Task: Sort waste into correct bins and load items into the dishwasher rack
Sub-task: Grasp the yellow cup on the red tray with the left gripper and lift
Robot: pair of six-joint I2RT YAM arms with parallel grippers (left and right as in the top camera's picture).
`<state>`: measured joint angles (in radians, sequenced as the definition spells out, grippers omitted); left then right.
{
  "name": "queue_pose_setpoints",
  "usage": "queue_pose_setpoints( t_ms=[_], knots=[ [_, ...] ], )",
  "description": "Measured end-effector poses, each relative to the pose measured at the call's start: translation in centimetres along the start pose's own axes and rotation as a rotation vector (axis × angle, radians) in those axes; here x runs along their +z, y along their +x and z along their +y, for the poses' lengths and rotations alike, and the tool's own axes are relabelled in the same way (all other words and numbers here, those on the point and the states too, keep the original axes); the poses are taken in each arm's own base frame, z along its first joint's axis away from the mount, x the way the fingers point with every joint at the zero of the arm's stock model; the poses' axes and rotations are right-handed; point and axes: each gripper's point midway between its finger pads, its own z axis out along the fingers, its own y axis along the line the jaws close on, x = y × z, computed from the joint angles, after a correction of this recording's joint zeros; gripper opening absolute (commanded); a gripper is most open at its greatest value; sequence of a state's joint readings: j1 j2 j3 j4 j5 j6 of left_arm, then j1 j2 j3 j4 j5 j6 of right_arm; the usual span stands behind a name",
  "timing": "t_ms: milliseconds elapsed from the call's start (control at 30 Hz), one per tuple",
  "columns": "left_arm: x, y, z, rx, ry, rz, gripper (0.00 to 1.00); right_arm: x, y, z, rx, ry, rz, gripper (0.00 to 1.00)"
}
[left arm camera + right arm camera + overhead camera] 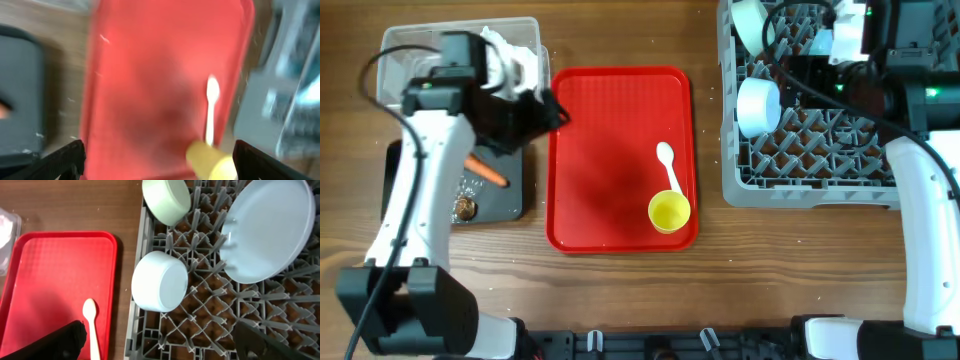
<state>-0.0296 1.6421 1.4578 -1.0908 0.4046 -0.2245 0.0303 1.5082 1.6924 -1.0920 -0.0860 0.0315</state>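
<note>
Your left end effector (pixel 159 152) hangs with its fingers spread and empty over the red tray (pixel 610 120) in the middle of the table. Its wrist view is blurred, but it frames the white spoon (pixel 212 107) and the yellow cup (pixel 210 161), probably because those two are the only items left to load. The cup stands upright at the tray's near right corner. The spoon's handle either touches it or lies just beside it; I cannot tell which, so lift one without dragging the other. Your right end effector (pixel 160 330) is also spread and carries nothing. It sits above the dishwasher rack (pixel 820 185) by the table's far right corner, where the plate (pixel 270 230) leans on edge between pegs. The light blue bowl (pixel 160 282) and the pale green bowl (pixel 167 200) lie tipped there, likely so they drain. Toward the far left corner the clear tub (pixel 405 50) holds the crumpled napkin (pixel 495 40). The black tray (pixel 510 190) along the left edge holds the carrot (pixel 485 172) and a brown scrap (pixel 465 208), keeping paper apart from food.
</note>
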Motion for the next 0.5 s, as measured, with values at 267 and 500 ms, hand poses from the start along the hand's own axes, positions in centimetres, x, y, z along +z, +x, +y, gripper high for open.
queue_pose_setpoints(
  t_ms=[267,500],
  knots=[
    [6.3,10.9,-10.1,0.56,0.11,0.288,0.85,0.0,-0.1,0.0,0.003,0.001,-0.004,0.97],
    [10.9,14.7,-10.7,0.698,-0.04,0.375,0.74,0.3,0.3,-0.1,0.004,0.001,0.017,0.97]
  ],
)
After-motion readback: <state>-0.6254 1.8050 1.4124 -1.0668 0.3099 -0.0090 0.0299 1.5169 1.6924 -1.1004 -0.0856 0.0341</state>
